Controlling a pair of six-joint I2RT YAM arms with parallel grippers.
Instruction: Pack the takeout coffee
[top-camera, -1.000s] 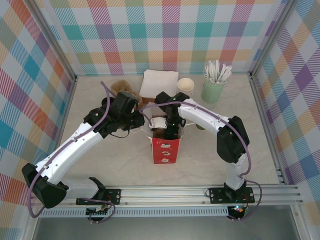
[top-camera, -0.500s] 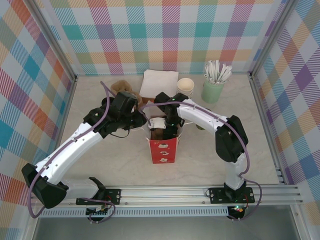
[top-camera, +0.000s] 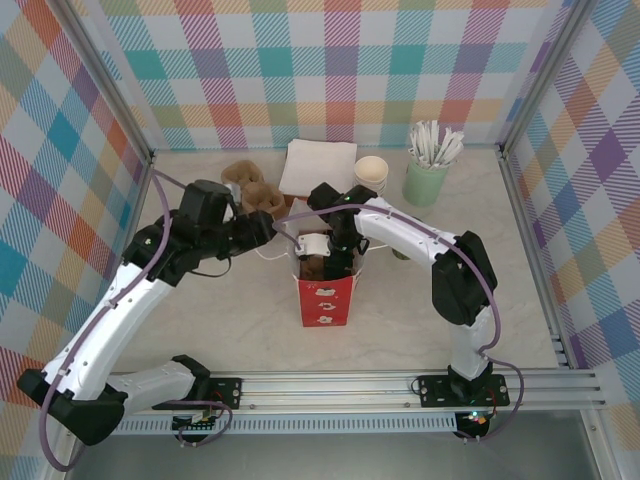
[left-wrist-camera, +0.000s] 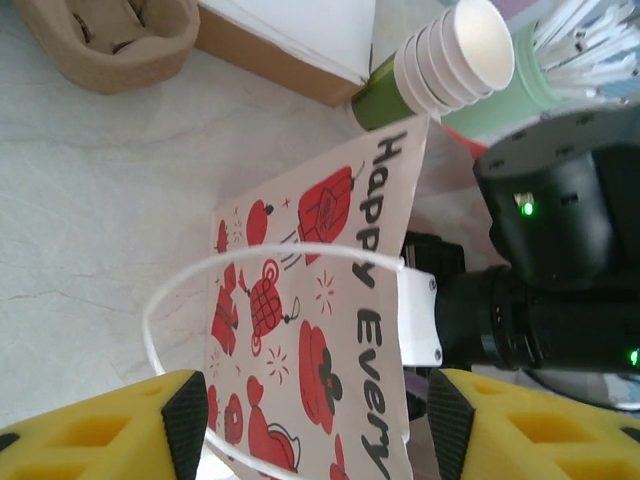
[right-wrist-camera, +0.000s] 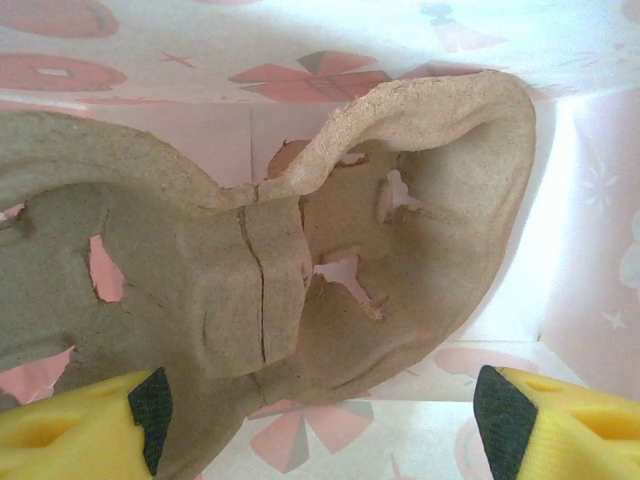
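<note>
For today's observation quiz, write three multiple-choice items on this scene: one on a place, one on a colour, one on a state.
1. Where does the pulp cup carrier below the right hand lie?
A) inside the paper bag
B) on the napkins
C) on the bare table

2. What colour is the stick holder?
A) black
B) pale green
C) orange

3. How is the left hand?
A) shut on the bag's handle
B) shut on a cup
C) open

Answers:
1 A, the bag's walls surround it in the right wrist view.
2 B, it stands at the back right in the top view.
3 C, its yellow fingers stand wide apart.
</note>
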